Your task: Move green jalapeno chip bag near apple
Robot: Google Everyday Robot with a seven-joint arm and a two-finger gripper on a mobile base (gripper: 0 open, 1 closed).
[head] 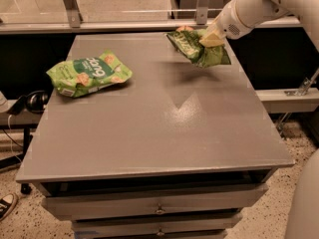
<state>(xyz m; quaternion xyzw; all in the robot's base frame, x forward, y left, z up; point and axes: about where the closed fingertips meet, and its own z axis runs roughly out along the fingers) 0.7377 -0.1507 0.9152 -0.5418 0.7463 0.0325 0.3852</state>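
At the near edge, the grey worktop sits on a cabinet with two drawers, each with a small knob in the middle. On the floor at the near left lies a shoe. Further back on the left, below the level of the worktop, there is a pair of headphones.

The near and middle parts of the worktop carry nothing but a pale glare patch. On the left side, past the middle, a puffy bag lies flat; it is green with a darker green band and pictures of chips on it.

At the far right, the chip bag hangs in the air just above the worktop, tilted, with a soft shadow beneath it. The claw grips it at its upper right edge, so the bag trails down and to the left from the claw. The claw is closed on the bag and carries it. The white arm reaches in from the far right corner.

Just behind the top of the chip bag, at the far edge of the worktop, a small slice of the red apple peeks out; the rest is hidden by the bag. The bag is very close to the apple. Whether the two touch I cannot tell. Beyond the worktop runs a metal rail.
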